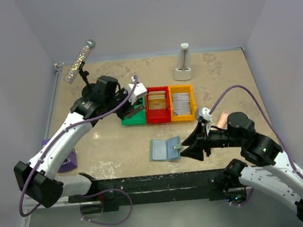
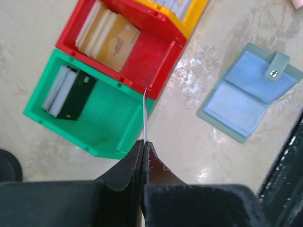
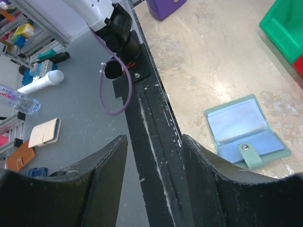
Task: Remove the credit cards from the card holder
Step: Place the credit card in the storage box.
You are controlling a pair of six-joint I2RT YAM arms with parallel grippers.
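Edgewise, left end effector [image 2: 143,142] pinches a card [image 2: 144,113] pointing lengthwise toward green bin [image 2: 113,118].

The desk [image 2: 189,142] is finished in a glossy marble look. The green bin [image 2: 113,118] and red bin [image 2: 151,56] are moulded in smooth shiny plastic. The card holder [image 2: 236,99] is edged in matt leather-like material around clear pockets.

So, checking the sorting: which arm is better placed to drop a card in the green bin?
Left: left gripper pinches a card over the green bin; right gripper hangs open near the wallet.
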